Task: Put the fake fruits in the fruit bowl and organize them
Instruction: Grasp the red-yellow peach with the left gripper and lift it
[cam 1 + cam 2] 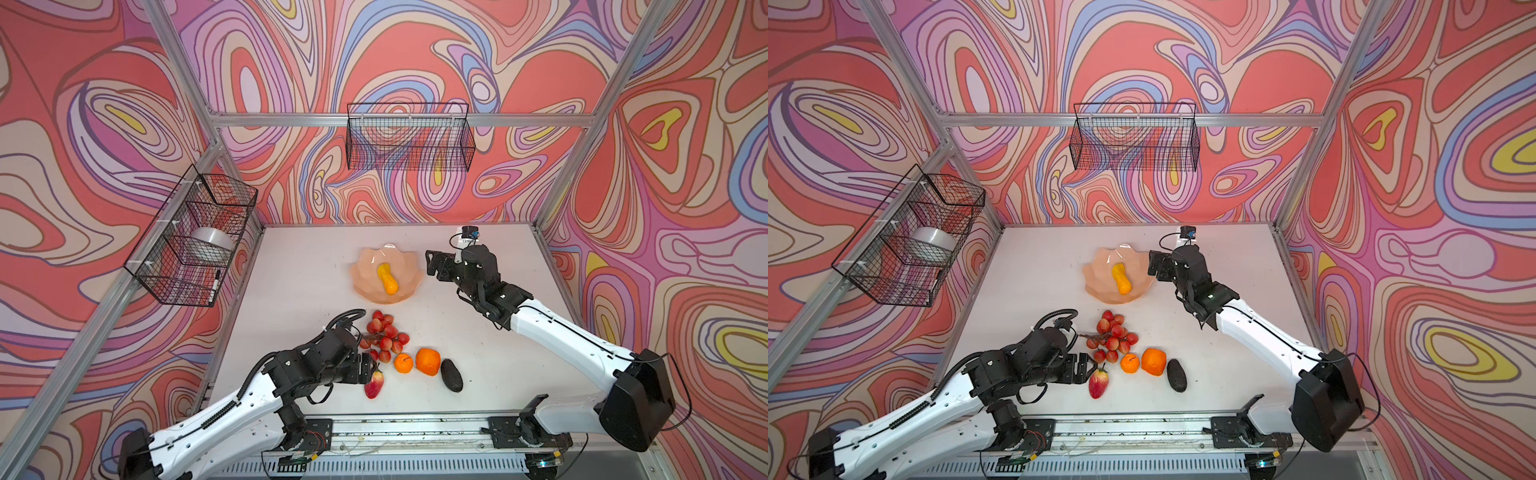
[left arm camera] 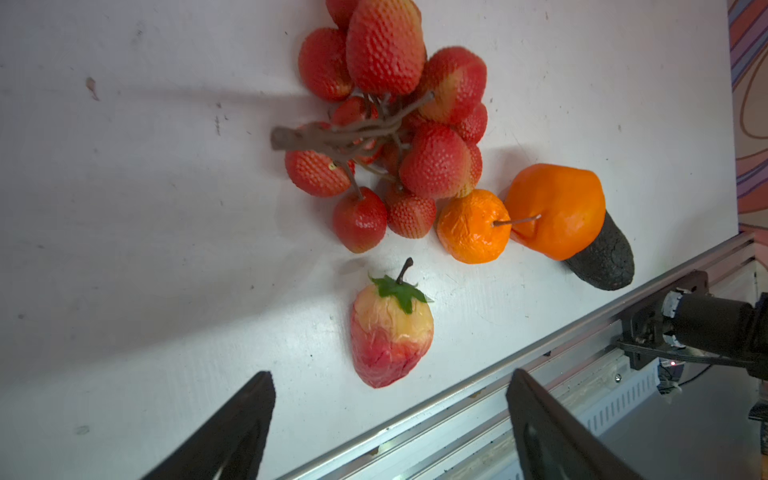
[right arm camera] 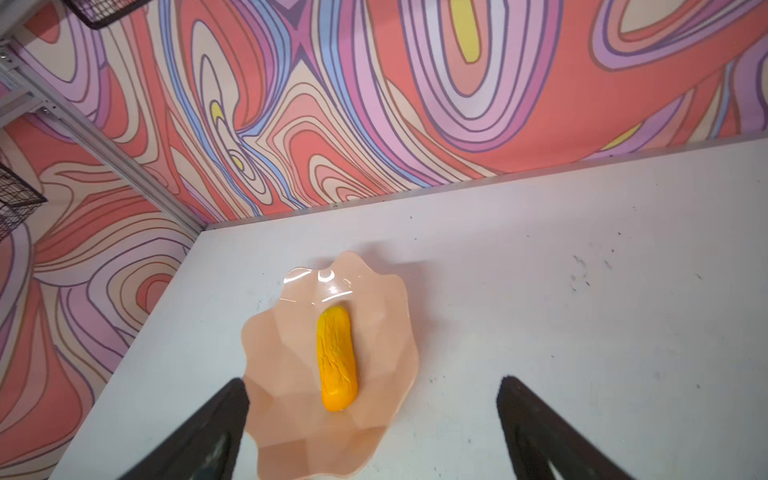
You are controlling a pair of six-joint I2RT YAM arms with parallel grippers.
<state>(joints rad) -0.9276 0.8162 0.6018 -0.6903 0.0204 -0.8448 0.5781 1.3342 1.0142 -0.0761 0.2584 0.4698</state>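
While your fruit bowl [image 1: 365, 284] sits mid-table holding the gourd-shaped fruit [image 1: 387, 278], right gripper [image 1: 429, 264] beside its rim, fingers spread, empty, left gripper [image 1: 370, 365] likewise spread by the strawberry-shaped fruit [image 1: 374, 384], lychee bunch [image 1: 384, 336], large orange [image 1: 428, 361], avocado [image 1: 451, 375], small orange [image 1: 403, 363] outside the bowl.

Fruit bowl [image 1: 368, 270]: peach, scalloped, upright on the table [image 1: 498, 332].
Gourd [image 1: 387, 278]: you see it lying inside the bowl.
Lychee bunch [image 1: 384, 336], strawberry [image 1: 374, 384], small orange [image 1: 403, 363], large orange [image 1: 428, 361], avocado [image 1: 451, 375]: clustered outside it.
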